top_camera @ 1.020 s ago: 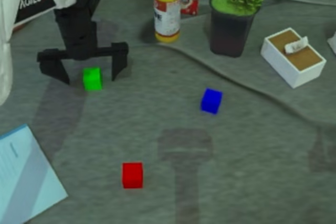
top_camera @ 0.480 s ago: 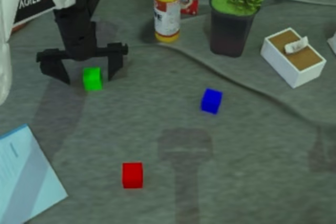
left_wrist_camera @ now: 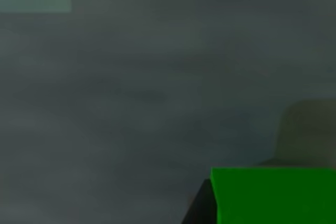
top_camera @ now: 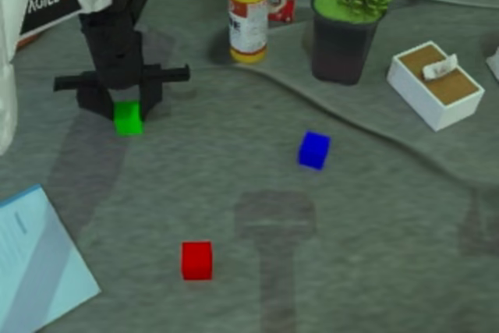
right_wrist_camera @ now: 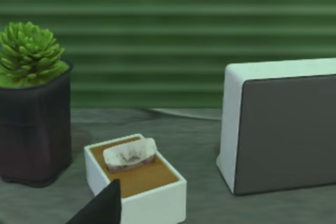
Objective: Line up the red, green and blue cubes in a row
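Observation:
My left gripper [top_camera: 125, 105] is down at the table's back left, shut on the green cube [top_camera: 129, 119], its black fingers pressed to the cube's two sides. In the left wrist view the green cube [left_wrist_camera: 273, 195] fills the corner, with one dark finger [left_wrist_camera: 202, 208] tight against it. The blue cube [top_camera: 314, 150] lies right of the middle, the red cube [top_camera: 196, 260] near the front, both free on the grey cloth. Only a dark tip of my right gripper [right_wrist_camera: 102, 208] shows, parked off the table's right side.
A yellow bottle [top_camera: 248, 13], a small red-and-white box [top_camera: 282, 1] and a potted succulent [top_camera: 351, 21] stand along the back. At the right is a white box with a brown top [top_camera: 435, 83]. A pale blue booklet [top_camera: 35, 263] lies at the front left.
The left gripper's fingers have closed from wide apart onto the green cube, and the cube has shifted slightly to the left. The red and blue cubes have not moved.

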`<state>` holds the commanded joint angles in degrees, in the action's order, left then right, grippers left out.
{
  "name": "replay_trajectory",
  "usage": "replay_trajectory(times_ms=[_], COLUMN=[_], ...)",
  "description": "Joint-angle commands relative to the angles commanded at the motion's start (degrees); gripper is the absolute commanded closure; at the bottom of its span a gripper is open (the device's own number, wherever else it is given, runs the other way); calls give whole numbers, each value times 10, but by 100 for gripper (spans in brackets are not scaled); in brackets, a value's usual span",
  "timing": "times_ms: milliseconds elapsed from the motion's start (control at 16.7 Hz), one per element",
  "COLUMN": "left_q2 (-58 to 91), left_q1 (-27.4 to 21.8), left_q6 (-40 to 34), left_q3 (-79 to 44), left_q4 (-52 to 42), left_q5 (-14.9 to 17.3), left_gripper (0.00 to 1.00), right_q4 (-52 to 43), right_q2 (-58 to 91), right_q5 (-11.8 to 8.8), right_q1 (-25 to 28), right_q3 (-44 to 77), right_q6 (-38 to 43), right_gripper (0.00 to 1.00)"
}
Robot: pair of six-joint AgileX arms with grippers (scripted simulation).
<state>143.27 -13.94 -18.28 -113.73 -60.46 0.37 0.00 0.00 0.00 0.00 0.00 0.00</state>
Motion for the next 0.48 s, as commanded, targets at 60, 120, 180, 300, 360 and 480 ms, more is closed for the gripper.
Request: replay_trajectory(times_ms=[60, 120, 180, 300, 360, 480], left_q2=[0, 0, 0, 0, 0, 0], left_q1=[0, 0, 0, 0, 0, 0], left_q6=[0, 0, 0, 0, 0, 0], left_q3=[0, 0, 0, 0, 0, 0], left_q4=[0, 0, 0, 0, 0, 0], left_q5=[0, 0, 0, 0, 0, 0], left_gripper=[100, 100, 100, 100, 100, 100], right_q4=[0, 0, 0, 0, 0, 0], right_q2=[0, 0, 0, 0, 0, 0], right_q5=[0, 0, 0, 0, 0, 0], right_q1=[0, 0, 0, 0, 0, 0], right_q3=[0, 0, 0, 0, 0, 0], right_q6=[0, 0, 0, 0, 0, 0], right_gripper=[0, 0, 0, 0, 0, 0])
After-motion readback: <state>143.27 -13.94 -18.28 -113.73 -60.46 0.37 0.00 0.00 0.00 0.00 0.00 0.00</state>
